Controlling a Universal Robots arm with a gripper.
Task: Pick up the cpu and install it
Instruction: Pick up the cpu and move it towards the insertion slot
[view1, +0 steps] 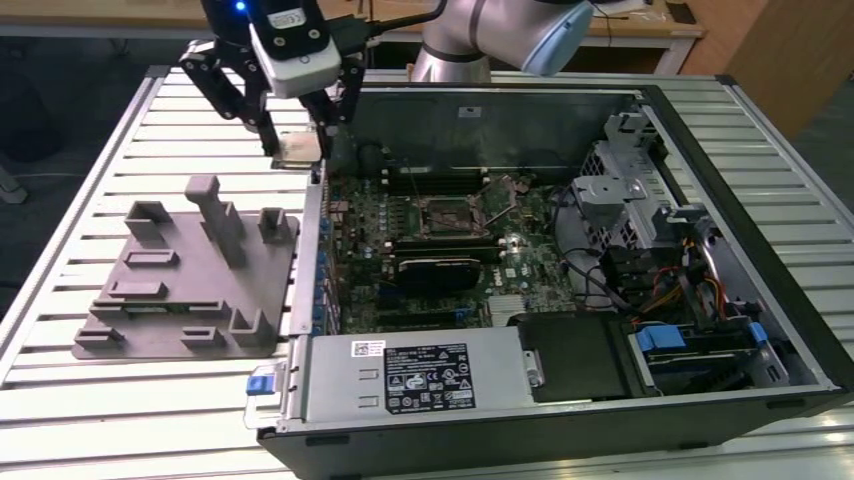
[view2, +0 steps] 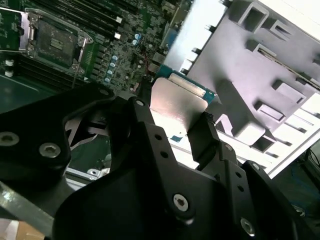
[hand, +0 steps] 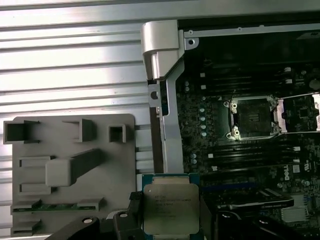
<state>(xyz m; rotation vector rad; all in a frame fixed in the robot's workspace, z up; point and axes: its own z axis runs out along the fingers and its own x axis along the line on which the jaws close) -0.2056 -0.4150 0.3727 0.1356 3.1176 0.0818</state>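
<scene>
Over the case wall (hand: 171, 115), well apart from the socket (hand: 252, 117), my gripper (view1: 299, 140) clamps the cpu (hand: 171, 207); I judge it needs level carrying.

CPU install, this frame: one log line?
gripper: shut on cpu | cpu: aloft, over computer case wall, beside fixture plate | CPU socket: open, empty

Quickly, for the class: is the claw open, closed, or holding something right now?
The claw is closed on the cpu, gripping it by two opposite edges.
</scene>
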